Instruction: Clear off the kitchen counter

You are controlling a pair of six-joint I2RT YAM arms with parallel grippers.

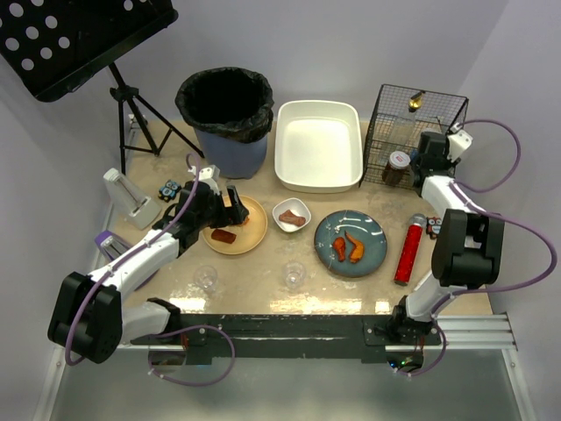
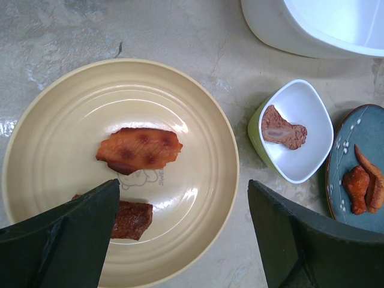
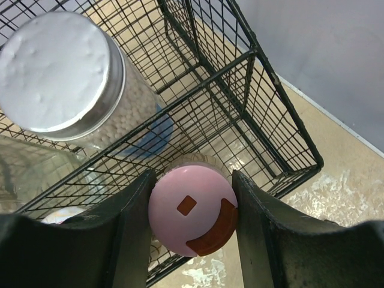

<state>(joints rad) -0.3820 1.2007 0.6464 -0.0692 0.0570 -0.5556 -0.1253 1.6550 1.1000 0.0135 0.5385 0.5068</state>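
The tabletop [image 1: 254, 263] fills the middle of the top view, and lots of things sit on it.

The left claw [image 2: 183, 198] hangs over the tan plate [image 2: 198, 108]. It is wide open and has nothing in it. If it goes down here, one finger could land on the dark food piece [image 2: 133, 219] or push on the plate and tip it. The orange food piece [image 2: 139, 150] looks shiny, so it might slip out of a pinch.

The right claw [image 3: 192, 198] is about half open, with its two fingers pressed on the pink-lid jar [image 3: 189, 219]. The jar is right up against the wire basket [image 3: 240, 90]. It could bump a wire and twist loose. It might also knock the big white-lid jar [image 3: 57, 72] nearby.

Some things are hard to see. The left finger hides part of the dark food. The pink lid hides the jar's body. I cannot tell if that jar is inside the basket or just beside it. The two clear glasses [image 1: 205, 277] near the front edge are faint, so an arm could hit them by mistake.
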